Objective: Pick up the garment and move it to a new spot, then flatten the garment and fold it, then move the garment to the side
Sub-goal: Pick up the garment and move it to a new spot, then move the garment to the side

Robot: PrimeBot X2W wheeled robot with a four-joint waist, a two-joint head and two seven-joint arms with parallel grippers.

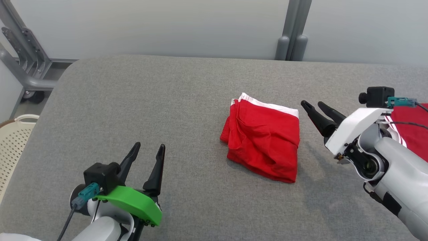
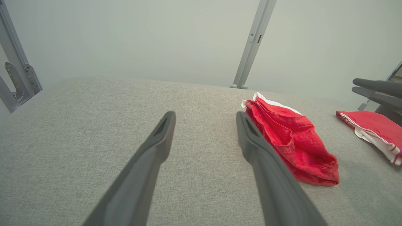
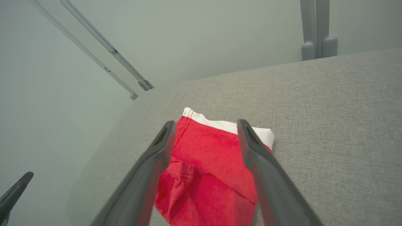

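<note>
Left gripper (image 1: 149, 145), nearest in the head view, hovers wide and empty over bare worktop (image 1: 133, 100). The right gripper (image 1: 312, 104), also wide, points at the garment (image 1: 264, 140) from just beside it. That garment lies mid-worktop as a compact red rectangle, so folding looks done.

Left wrist view: another red piece (image 2: 373, 125) lies farther right.

Right wrist view: the garment sits beyond the spread right gripper, unheld. Moving it aside seems to be what is left.
</note>
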